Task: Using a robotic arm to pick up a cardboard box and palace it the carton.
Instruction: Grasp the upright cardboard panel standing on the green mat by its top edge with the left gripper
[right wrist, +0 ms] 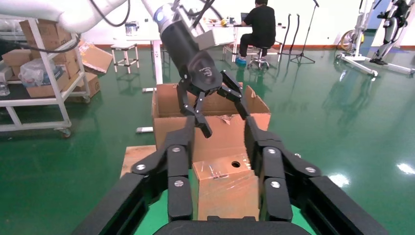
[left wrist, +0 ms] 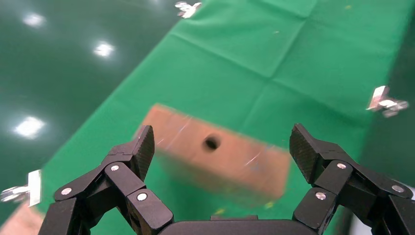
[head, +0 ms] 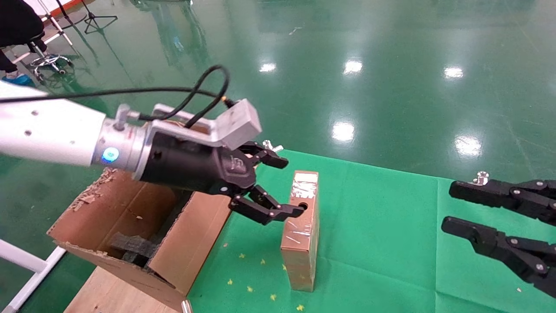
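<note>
Left gripper (head: 278, 188) hung wide open beside the box (head: 302, 230), which stood on edge on the green cloth (head: 382, 234), right of the carton (head: 130, 234). A good grasp probably needed both fingers straddling the narrow sides squarely before closing. Right gripper (head: 451, 208) was closing, well apart. I counted one box, one carton, two grippers.

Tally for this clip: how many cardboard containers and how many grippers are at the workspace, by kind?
Small cardboard box: 1
Large carton: 1
Grippers: 2, the left gripper, open, and the right gripper, closing
Total: 4
</note>
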Controlling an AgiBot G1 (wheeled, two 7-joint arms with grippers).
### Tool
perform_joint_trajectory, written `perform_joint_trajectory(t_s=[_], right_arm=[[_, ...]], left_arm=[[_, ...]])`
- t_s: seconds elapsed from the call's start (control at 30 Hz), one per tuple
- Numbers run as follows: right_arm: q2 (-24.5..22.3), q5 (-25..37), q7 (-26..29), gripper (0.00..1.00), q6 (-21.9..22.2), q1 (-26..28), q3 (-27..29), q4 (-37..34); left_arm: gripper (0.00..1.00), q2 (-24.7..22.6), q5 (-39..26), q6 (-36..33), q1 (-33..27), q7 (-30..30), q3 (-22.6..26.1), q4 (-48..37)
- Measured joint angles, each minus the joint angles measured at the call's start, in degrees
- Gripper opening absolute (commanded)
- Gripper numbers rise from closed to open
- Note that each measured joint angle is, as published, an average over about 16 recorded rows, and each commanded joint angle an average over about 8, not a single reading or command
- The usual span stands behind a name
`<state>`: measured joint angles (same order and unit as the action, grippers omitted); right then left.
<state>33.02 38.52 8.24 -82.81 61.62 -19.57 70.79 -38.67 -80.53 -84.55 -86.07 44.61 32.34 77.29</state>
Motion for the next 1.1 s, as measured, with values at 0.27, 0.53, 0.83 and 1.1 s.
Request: perform_joint_trajectory(t_s=[0.27,0.53,0.83,1.1], right_arm=[[0.00,0.00,0.00,0.00,0.00,0.00,0.00,0.00],[0.00,0.00,0.00,0.00,0.00,0.00,0.00,0.00],[0.00,0.00,0.00,0.00,0.00,0.00,0.00,0.00],[0.00,0.00,0.00,0.00,0.00,0.00,0.00,0.00]], left_arm=[[1.00,-7.91,-9.28,-4.92,-10.53,20.47,9.68,-1.59],[1.00,-16.23,-15.03,-6.63,-19.48,43.28,24.12,-6.51],[1.00,-25.62,-13.44,-5.79,-26.50,55.48,37.52,-18.26],[1.00,-31.72,-12.61,-3.36,-27.70,53.47,41.40,-29.97]])
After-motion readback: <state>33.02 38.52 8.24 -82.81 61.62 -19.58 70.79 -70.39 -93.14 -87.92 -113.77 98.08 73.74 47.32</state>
